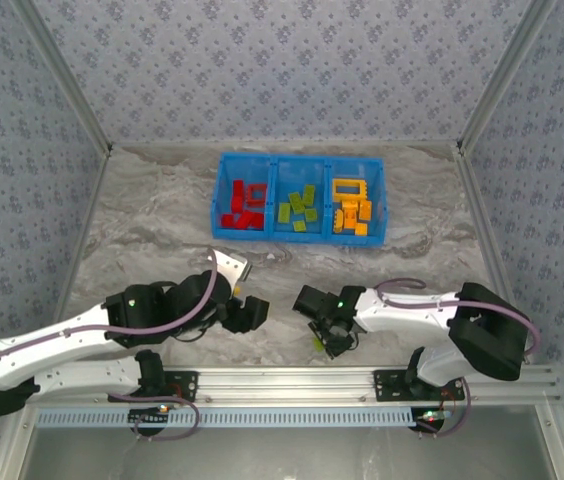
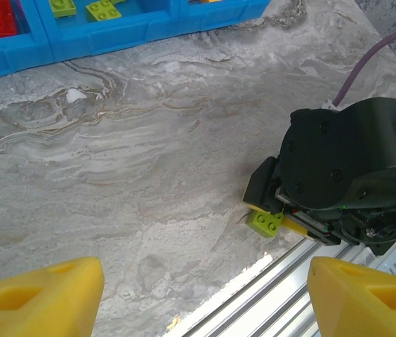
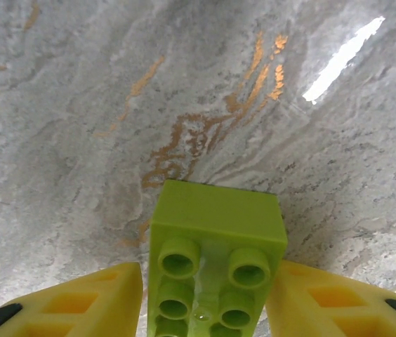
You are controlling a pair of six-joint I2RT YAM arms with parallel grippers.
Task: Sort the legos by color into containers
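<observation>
Near rail: an aluminium rail (image 1: 292,380) runs along the near edge of the desk (image 1: 162,230) and carries both arm bases.

Right fingers: the right fingers (image 3: 78,302) are closing on the lime green brick (image 3: 212,260), one yellow pad at each side. This will squeeze the flat walls rather than the studs, probably so it cannot twist.

Lime green brick: it sits low, just past the rail, studs toward the wrist camera. I cannot tell whether it is lifted off the desk surface.

Left fingers: the left fingers (image 2: 36,298) are spread wide with nothing between them, hanging over bare desk beside the right arm. They look parked aside, leaving the path clear.

Blue tray: the blue tray (image 1: 297,157) lies well apart from both arms at the far middle of the desk. Its long side faces the arms, so all three compartments are reachable.

Compartments: red bricks (image 1: 245,207) are in the left compartment, green bricks (image 1: 299,208) in the middle and orange bricks (image 1: 352,210) in the right.

Judgement: the lime green brick belongs in the middle compartment, and the sorting looks nearly finished.
</observation>
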